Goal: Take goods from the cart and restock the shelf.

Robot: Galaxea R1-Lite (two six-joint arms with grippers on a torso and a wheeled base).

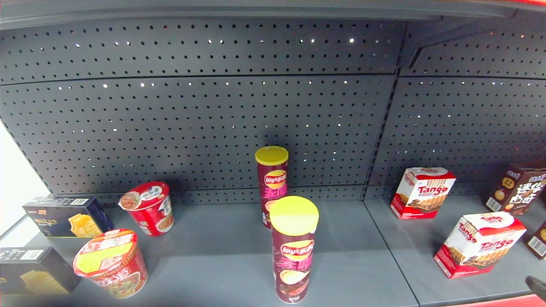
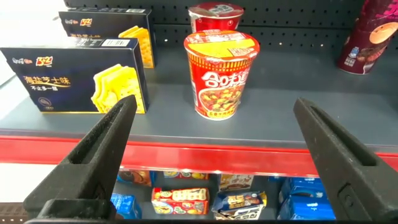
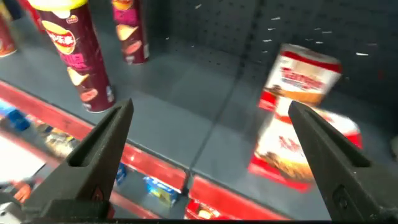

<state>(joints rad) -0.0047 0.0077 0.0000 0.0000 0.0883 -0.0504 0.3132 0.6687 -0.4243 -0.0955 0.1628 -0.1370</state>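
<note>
The grey shelf (image 1: 222, 256) holds two tall chip cans (image 1: 293, 249) (image 1: 272, 184), two red noodle cups (image 1: 111, 262) (image 1: 148, 207), two dark boxes (image 1: 68, 216) on the left and two red-and-white wafer boxes (image 1: 480, 244) (image 1: 422, 192) on the right. My left gripper (image 2: 214, 106) hangs open and empty in front of the shelf's red edge, facing the front noodle cup (image 2: 221, 74). My right gripper (image 3: 210, 109) is open and empty too, off the front edge between the front chip can (image 3: 74, 50) and the near wafer box (image 3: 298, 149).
Dark brown boxes (image 1: 516, 187) stand at the far right. A perforated back panel (image 1: 213, 128) closes the shelf behind. Bare shelf floor lies between the cans and the wafer boxes. A lower shelf with packed goods (image 2: 186, 199) sits beneath the red edge (image 2: 205, 158).
</note>
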